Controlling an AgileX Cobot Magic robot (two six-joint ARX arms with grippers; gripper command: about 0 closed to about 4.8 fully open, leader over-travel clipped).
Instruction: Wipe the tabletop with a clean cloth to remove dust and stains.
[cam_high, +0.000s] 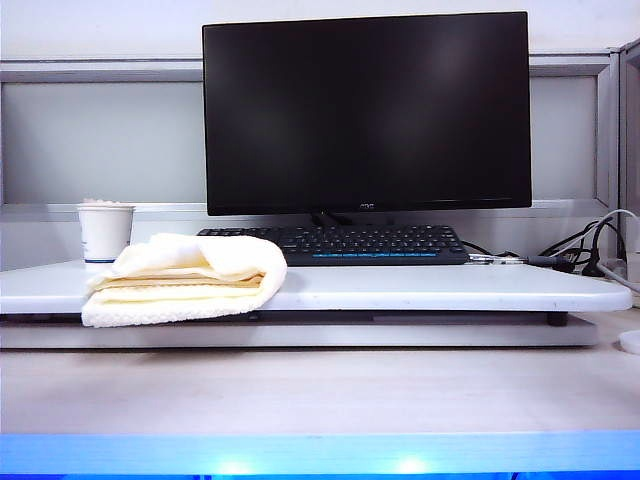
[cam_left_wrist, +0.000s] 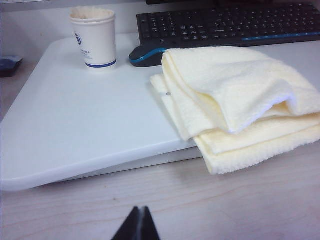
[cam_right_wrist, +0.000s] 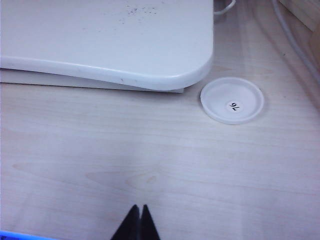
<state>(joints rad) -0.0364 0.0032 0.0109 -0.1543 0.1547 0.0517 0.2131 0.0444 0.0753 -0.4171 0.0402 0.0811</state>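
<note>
The cloth (cam_high: 185, 279) is lying folded on the left end of the tabletop (cam_high: 420, 286), overhanging its front edge, probably so a claw can reach it easily. The left claw (cam_left_wrist: 139, 224) and right claw (cam_right_wrist: 137, 222) are both hovering pinched together and empty over the wooden table (cam_right_wrist: 150, 165), neither touching anything.

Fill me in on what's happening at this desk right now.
Nothing is being handled yet. The folded cloth lies on the left part of the white tabletop, hanging over its front edge, beside a paper cup. The left gripper and right gripper are both shut and empty over the wooden desk in front of the board. Dark specks show near its right corner.
</note>
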